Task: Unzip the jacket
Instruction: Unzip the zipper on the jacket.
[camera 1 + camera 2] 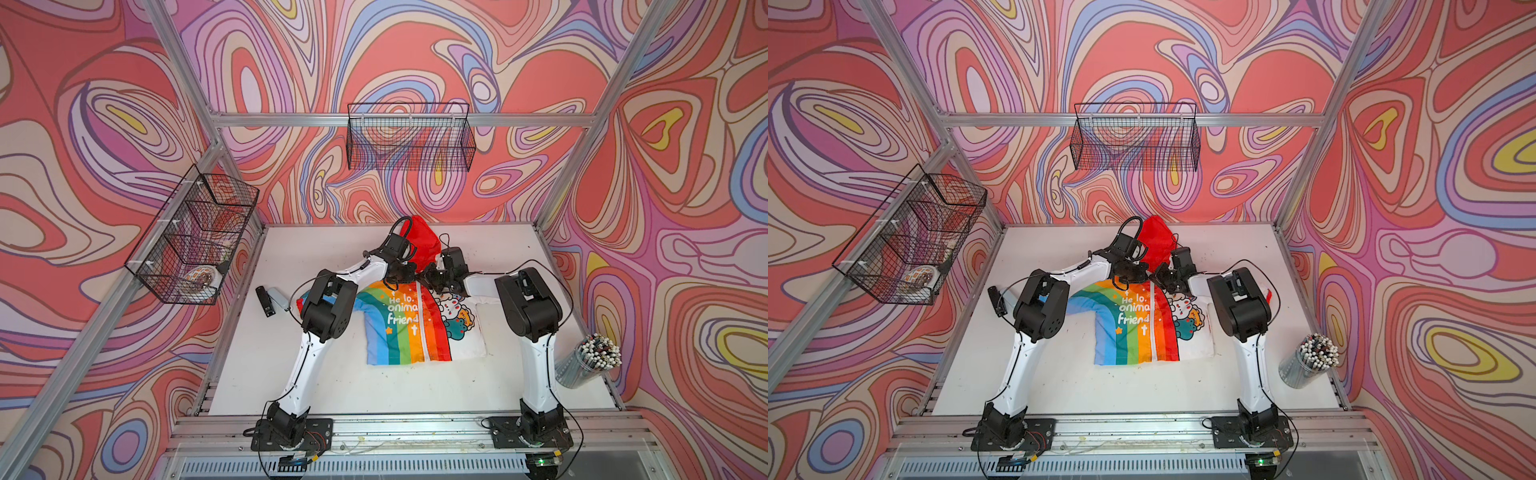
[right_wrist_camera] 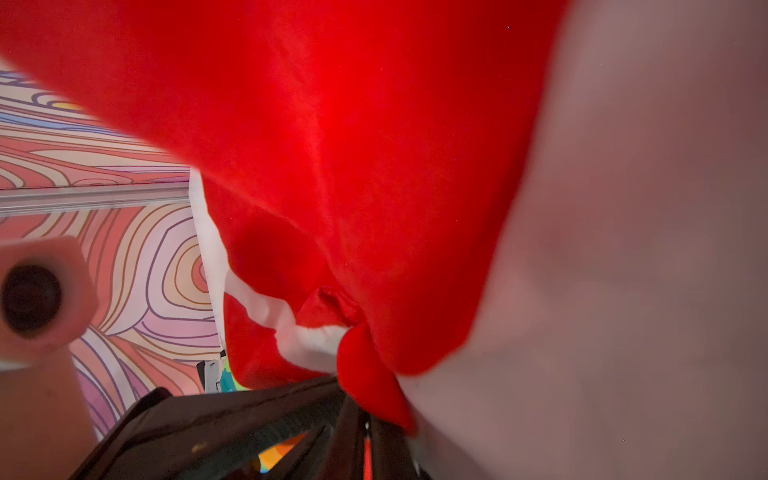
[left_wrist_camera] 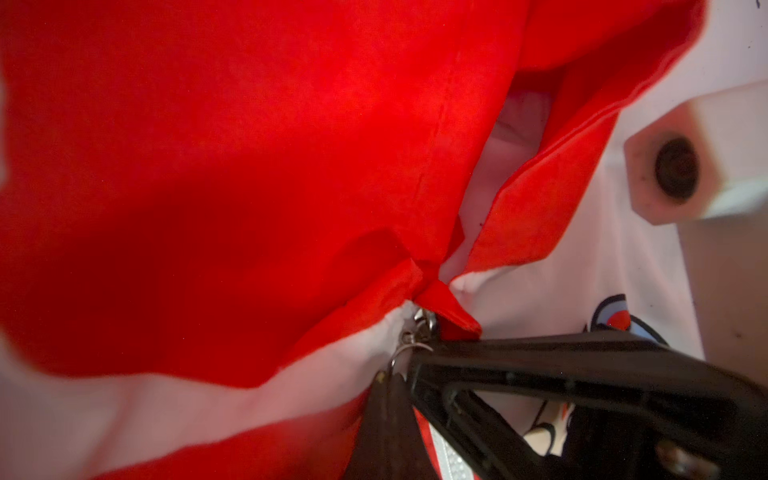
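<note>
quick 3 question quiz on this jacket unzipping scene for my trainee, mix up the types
1. True or false: the small rainbow-striped and white child's jacket is already unzipped to the hem.
2. The left gripper is shut on: A) the silver metal zipper pull B) a sleeve cuff C) the hem.
3. What colour is the fabric in the shut right gripper?
Key: 1 false; 2 A; 3 red.
</note>
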